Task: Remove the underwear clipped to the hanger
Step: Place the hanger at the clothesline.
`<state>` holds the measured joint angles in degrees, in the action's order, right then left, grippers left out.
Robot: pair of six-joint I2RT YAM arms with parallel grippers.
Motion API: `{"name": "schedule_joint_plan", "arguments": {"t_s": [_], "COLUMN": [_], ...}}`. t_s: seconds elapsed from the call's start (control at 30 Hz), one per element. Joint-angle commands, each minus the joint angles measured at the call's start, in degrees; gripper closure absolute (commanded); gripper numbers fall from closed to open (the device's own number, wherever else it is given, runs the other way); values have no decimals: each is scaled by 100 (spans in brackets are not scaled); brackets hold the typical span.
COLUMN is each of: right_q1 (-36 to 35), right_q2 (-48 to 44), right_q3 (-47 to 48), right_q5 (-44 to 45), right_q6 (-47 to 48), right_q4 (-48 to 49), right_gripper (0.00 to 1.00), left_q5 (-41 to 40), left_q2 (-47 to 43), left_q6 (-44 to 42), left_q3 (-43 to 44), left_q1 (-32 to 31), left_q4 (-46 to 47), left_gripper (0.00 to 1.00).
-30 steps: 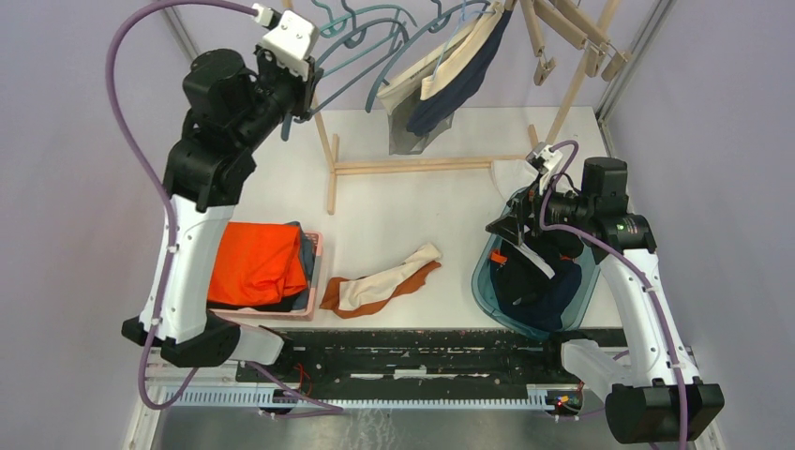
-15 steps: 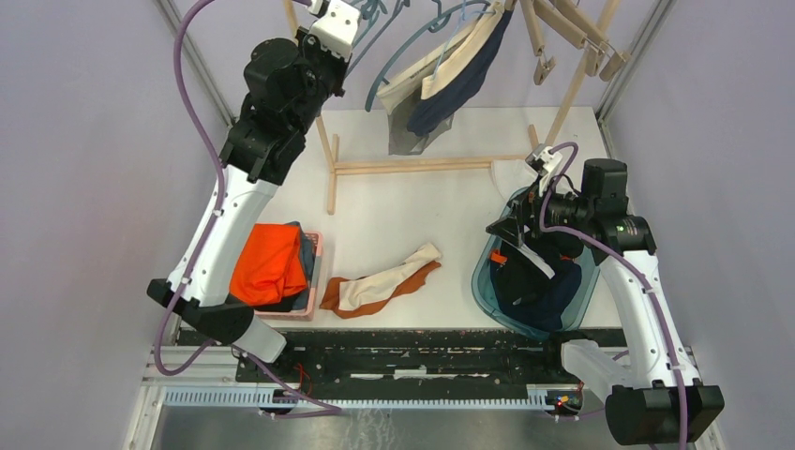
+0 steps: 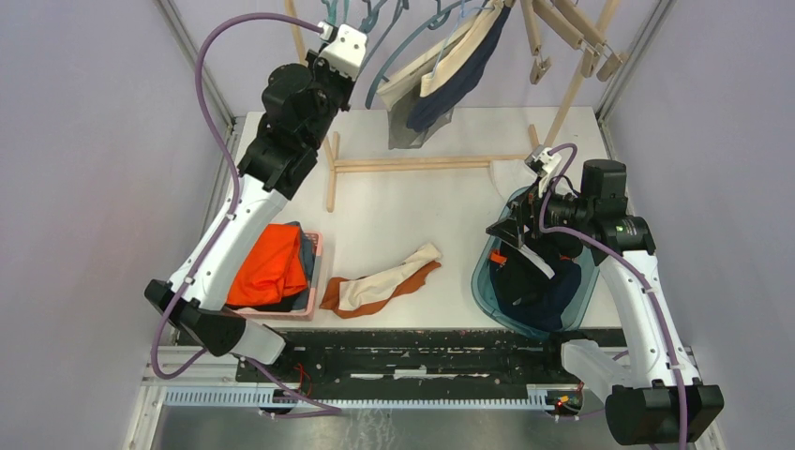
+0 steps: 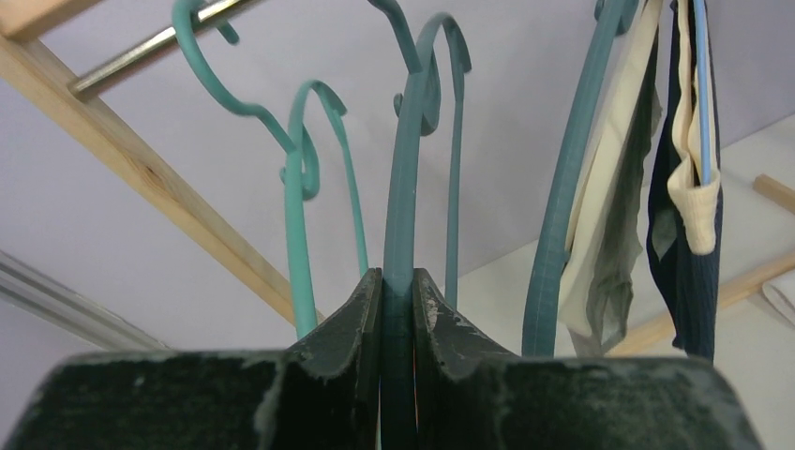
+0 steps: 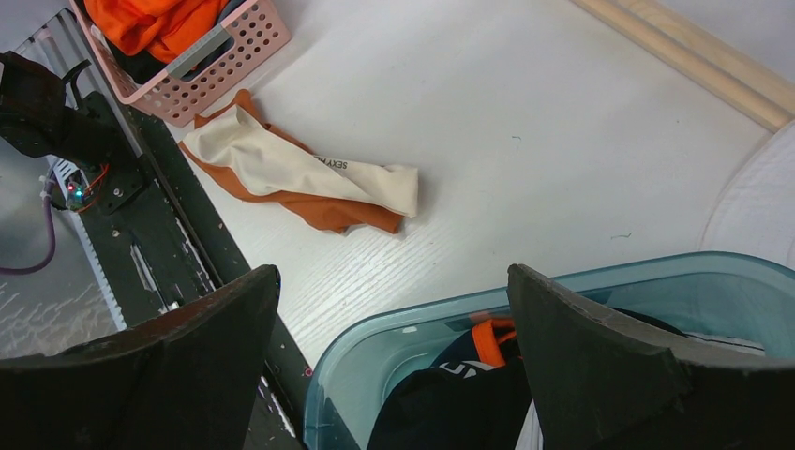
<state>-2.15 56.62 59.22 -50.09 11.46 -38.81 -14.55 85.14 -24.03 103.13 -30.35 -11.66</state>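
Clamping a teal hanger (image 4: 403,178), left hand (image 4: 397,283) has swung rightward; right hand (image 5: 392,277) stays open.

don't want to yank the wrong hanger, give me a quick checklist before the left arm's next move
1. The left jaws are shut on a teal hanger: ok.
2. That hanger carries underwear: not ok. It looks bare in the wrist view, and the cloth hangs on hangers to its right.
3. Its hook sits on the rail: cannot tell, as no contact with the rail shows.
4. The right jaws are open and empty: ok, above the teal bin.
5. Clips holding the underwear can be seen: cannot tell, none visible.
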Motion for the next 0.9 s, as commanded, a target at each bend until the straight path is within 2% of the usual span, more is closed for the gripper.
{"name": "schedule_joint_plan", "arguments": {"t_s": [0.0, 0.4, 0.87], "right_q1": [-39, -35, -46], "right_q2": [-32, -25, -37], "right_q3": [35, 26, 35], "right_q5": [-62, -54, -67], "right_q6": [110, 137, 176], "right_q4": [15, -11, -45], "right_gripper": [0, 0, 0], "left_q5": [-79, -196, -252], "left_q2": [-505, -577, -329], "left_q6": [-269, -591, -722], "left_q3": [-484, -772, -705], "left_q1": [5, 13, 63], "left_q4": [830, 1496, 1704], "left_gripper": [97, 97, 97]}}
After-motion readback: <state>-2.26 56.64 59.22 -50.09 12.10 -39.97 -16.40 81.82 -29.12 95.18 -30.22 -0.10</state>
